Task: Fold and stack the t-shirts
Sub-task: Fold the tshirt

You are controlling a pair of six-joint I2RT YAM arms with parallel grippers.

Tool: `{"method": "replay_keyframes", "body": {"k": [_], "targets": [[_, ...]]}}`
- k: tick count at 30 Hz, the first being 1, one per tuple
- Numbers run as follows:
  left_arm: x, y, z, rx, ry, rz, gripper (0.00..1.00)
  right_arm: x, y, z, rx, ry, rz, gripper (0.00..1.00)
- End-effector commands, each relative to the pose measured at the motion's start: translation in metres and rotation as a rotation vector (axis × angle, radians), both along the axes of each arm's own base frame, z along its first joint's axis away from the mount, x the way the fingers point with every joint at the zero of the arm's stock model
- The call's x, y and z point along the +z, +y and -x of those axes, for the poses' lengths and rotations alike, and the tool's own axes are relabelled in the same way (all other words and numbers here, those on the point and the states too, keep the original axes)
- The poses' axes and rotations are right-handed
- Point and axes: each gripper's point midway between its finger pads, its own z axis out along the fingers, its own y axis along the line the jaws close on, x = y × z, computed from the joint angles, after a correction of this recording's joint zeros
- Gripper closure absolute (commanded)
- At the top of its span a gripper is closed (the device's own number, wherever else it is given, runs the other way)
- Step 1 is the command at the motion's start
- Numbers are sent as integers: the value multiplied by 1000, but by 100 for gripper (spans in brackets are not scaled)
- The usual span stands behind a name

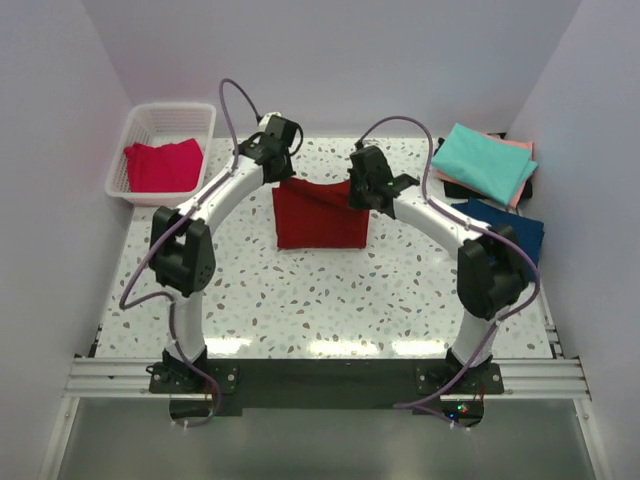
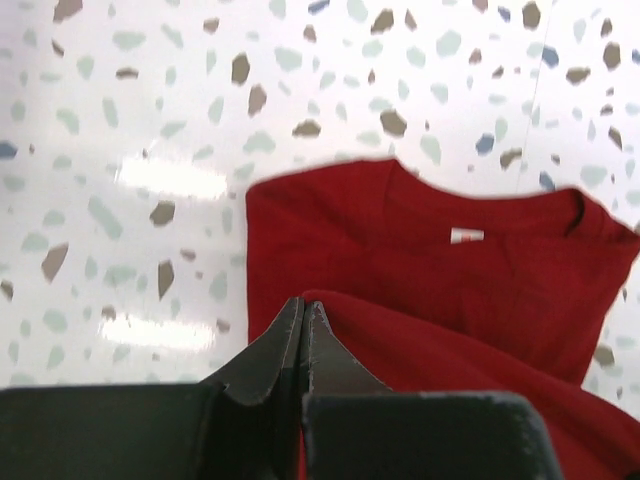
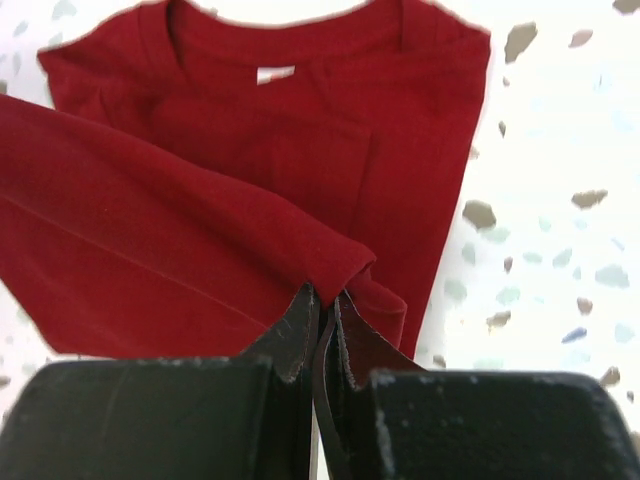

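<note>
A dark red t-shirt [image 1: 322,215] lies partly folded on the middle of the table. My left gripper [image 1: 285,172] is shut on its far left corner, seen in the left wrist view [image 2: 303,304]. My right gripper [image 1: 358,190] is shut on its far right corner, seen in the right wrist view [image 3: 327,293]. Both hold that edge lifted above the shirt's collar part [image 3: 280,60]. A pinkish-red t-shirt [image 1: 162,165] lies in the basket. A teal t-shirt [image 1: 484,162] is folded on a salmon pink one [image 1: 522,149] at the right. A navy t-shirt [image 1: 522,228] lies near them.
The white lattice basket [image 1: 148,119] stands at the back left corner. White walls close in on the left, back and right. The speckled table [image 1: 330,300] runs to a metal rail at its near edge.
</note>
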Motion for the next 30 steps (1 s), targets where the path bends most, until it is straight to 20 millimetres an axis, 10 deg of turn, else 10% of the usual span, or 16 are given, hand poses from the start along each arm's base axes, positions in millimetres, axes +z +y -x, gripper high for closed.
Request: {"method": "replay_keyframes", "body": {"k": [1,14,20,30], "targets": [[2,18,-48,30,-43,-78,100,19,-3,-47,-44,-85,33,100],[-61,31,-83,-5,39,-48,100,-28,-3,-111,-98,-4,68,100],[-72,30,-96,-39,9,-20,79,-25,-10,-124,-147,-39,38,67],[5,43,-102,40,-262,60,64,14,-13,-137,-156,-165,-24,65]]}}
